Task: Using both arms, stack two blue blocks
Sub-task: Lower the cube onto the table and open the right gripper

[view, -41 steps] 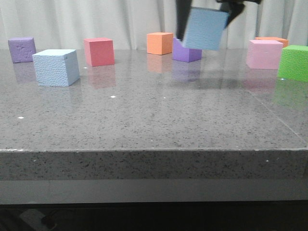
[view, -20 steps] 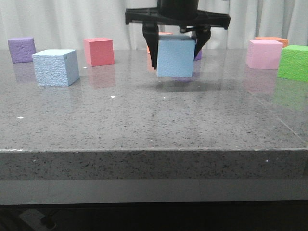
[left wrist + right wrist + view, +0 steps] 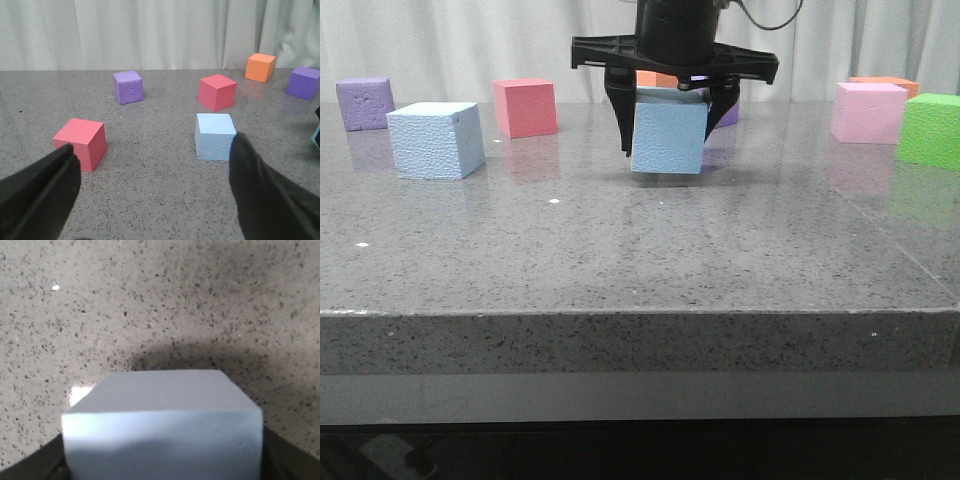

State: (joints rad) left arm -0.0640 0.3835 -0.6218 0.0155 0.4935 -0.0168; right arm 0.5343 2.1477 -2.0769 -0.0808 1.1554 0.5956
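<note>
Where the front view looks across the grey table [image 3: 640,250], the right gripper [image 3: 668,130] clamps a blue block [image 3: 668,135] just above the surface, while the second blue block [image 3: 436,140] sits far left. From the left wrist, the left gripper [image 3: 155,192] is spread wide, empty, the resting block just beyond one finger. The right wrist view shows the held block filling its lower half.

Lab bench: speckled stone table [image 3: 620,260]; white curtain [image 3: 470,45] behind
</note>
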